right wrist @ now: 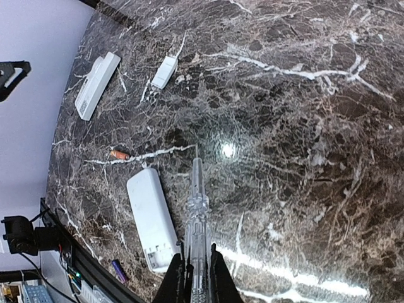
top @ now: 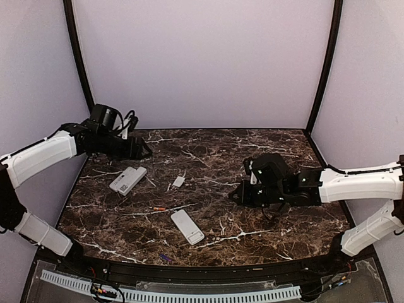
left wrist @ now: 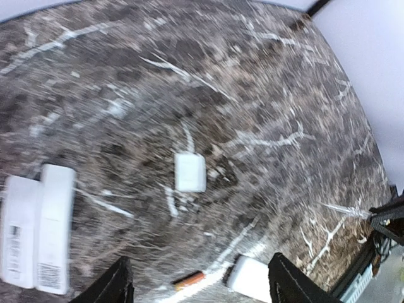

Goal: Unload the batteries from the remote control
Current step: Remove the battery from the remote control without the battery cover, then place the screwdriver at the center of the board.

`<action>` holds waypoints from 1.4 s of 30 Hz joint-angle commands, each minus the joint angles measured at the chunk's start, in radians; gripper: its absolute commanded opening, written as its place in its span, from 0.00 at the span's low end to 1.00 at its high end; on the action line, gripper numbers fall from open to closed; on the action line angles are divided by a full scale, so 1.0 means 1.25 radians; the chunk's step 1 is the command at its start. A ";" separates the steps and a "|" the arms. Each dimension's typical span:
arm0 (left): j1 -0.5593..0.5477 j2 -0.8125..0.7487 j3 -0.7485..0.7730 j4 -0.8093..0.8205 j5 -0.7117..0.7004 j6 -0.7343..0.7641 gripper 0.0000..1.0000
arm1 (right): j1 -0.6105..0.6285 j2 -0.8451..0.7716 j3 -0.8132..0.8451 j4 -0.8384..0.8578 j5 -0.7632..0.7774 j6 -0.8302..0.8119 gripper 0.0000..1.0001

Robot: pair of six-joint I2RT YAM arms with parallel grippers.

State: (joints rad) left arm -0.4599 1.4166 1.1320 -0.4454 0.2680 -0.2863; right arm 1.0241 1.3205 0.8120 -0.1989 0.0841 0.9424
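The left arm reaches in from the far-left corner, its left gripper raised above the table, fingers spread wide with nothing between them. The right arm stretches in low from the right. Its right gripper is closed tight on a thin clear tool that points out over bare marble.

An orange battery lies loose at centre-left, and a purple battery sits near the front edge. Between them a white remote lies flat at an angle, just left of the tool's tip. A pair of remotes rests side by side, touching, near the left edge. A small white cover lies apart to their right.

The centre-right and far side of the table give open room. Pale walls close in three sides.

The table is dark brown marble with white veins, glossy. The remotes are smooth white slabs with rounded corners. The left wrist view is blurred, and the orange streak at its bottom is probably the battery.
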 commanded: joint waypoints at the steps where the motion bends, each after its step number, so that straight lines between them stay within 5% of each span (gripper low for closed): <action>1: 0.121 -0.094 0.027 -0.043 -0.011 0.030 0.75 | -0.025 0.054 -0.017 0.147 0.009 -0.053 0.00; 6: 0.201 -0.143 -0.008 -0.027 -0.046 0.028 0.76 | -0.027 0.135 -0.016 0.241 -0.008 -0.059 0.00; 19: 0.203 -0.161 -0.029 -0.040 -0.127 0.052 0.76 | -0.028 0.254 -0.037 0.298 -0.034 -0.016 0.06; 23: 0.203 -0.159 -0.029 -0.038 -0.117 0.050 0.76 | -0.029 0.264 -0.037 0.288 -0.031 0.001 0.14; 34: 0.203 -0.151 -0.030 -0.033 -0.106 0.061 0.76 | -0.032 0.244 -0.031 0.219 -0.002 0.038 0.56; 42: 0.203 -0.107 -0.037 -0.012 -0.108 0.054 0.76 | -0.032 0.176 0.031 0.074 0.067 0.029 0.70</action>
State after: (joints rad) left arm -0.2104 1.2572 1.1114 -0.4667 0.1410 -0.2302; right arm 0.9894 1.6138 0.7860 0.0010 0.0967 0.9863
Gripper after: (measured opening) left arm 0.759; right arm 0.685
